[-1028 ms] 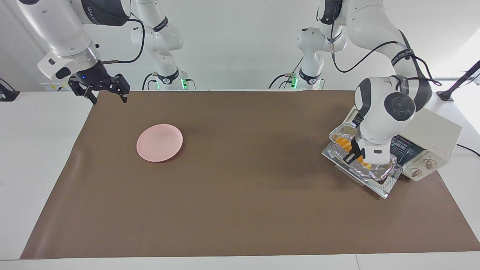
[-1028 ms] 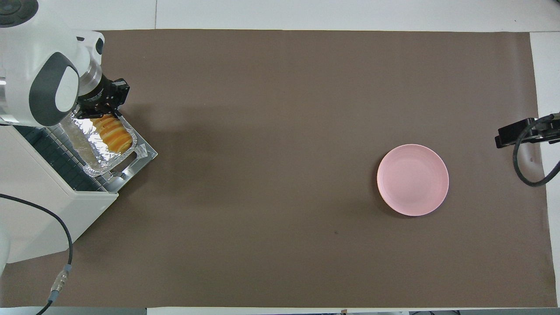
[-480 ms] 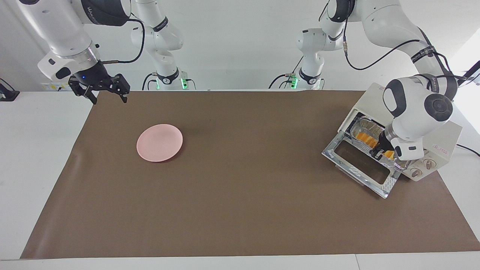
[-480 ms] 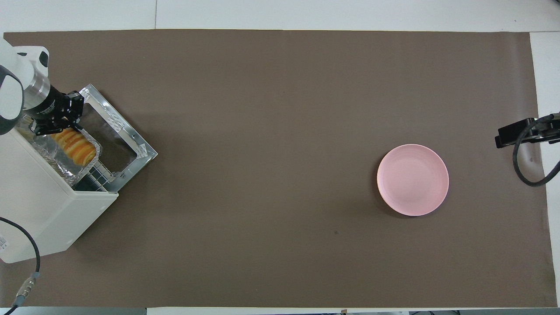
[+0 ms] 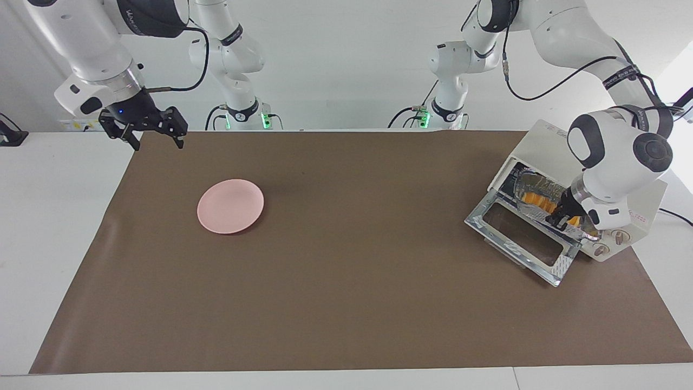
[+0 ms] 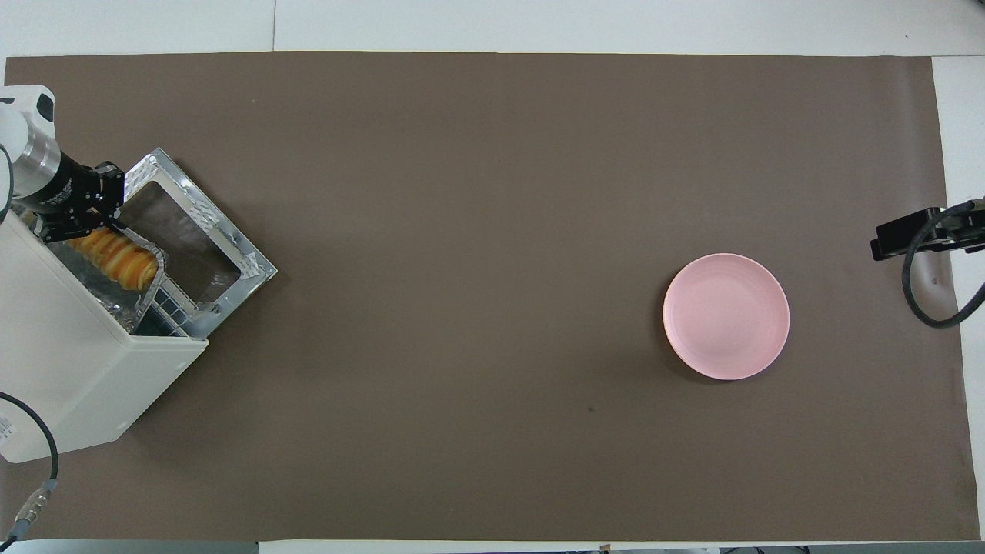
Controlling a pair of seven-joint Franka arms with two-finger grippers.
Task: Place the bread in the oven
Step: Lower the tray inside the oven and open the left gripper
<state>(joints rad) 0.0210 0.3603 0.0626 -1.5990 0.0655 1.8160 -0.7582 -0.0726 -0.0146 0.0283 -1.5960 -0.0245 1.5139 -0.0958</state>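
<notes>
The bread (image 5: 537, 201), a ridged yellow-orange loaf, lies in a crinkled foil tray (image 5: 526, 181) that sits partly inside the cream-white oven (image 5: 641, 197), on its rack. The oven's glass door (image 5: 521, 238) is dropped open onto the table. My left gripper (image 5: 564, 218) is shut on the tray's rim at the oven's mouth, above the door's hinge. In the overhead view the bread (image 6: 115, 258), the tray (image 6: 91, 278), the oven (image 6: 73, 362), the door (image 6: 196, 231) and the left gripper (image 6: 77, 223) show too. My right gripper (image 5: 154, 138) is open and empty, waiting above the mat's edge at the right arm's end.
A round pink plate (image 5: 230, 206) lies on the brown mat toward the right arm's end; it also shows in the overhead view (image 6: 726, 316). The oven's power cable (image 6: 38, 477) trails off beside the oven. The right gripper's tip (image 6: 896, 238) shows at the overhead view's edge.
My left gripper has carried the foil tray with the bread from over the open door into the oven's mouth. The right arm has not moved.
</notes>
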